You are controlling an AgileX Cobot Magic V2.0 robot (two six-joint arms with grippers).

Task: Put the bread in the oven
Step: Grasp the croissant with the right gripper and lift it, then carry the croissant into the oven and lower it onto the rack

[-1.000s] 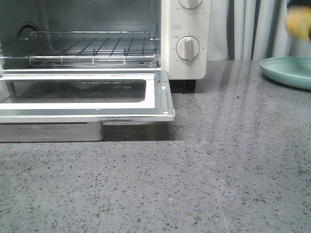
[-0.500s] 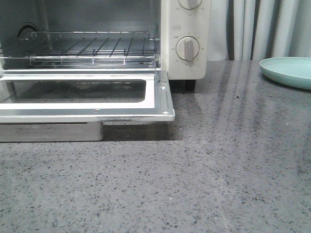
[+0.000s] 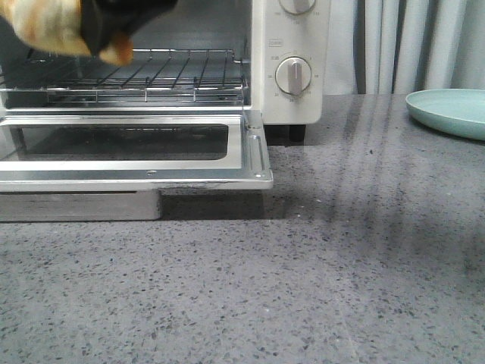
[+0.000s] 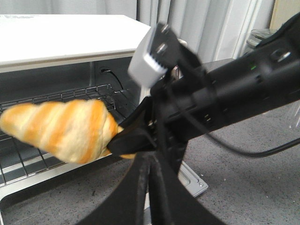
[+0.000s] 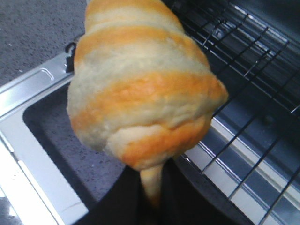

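right gripper reaches level toward the oven mouth — clenched on the bread, above the open door.

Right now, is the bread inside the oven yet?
Not yet. The right hand holds the bread in the air in front of the open oven. The wire rack is bare.

The bread is blurred and cut by the front view's top edge. The right gripper shows only dark jaws, largely hidden behind it. The oven and plate run off frame.
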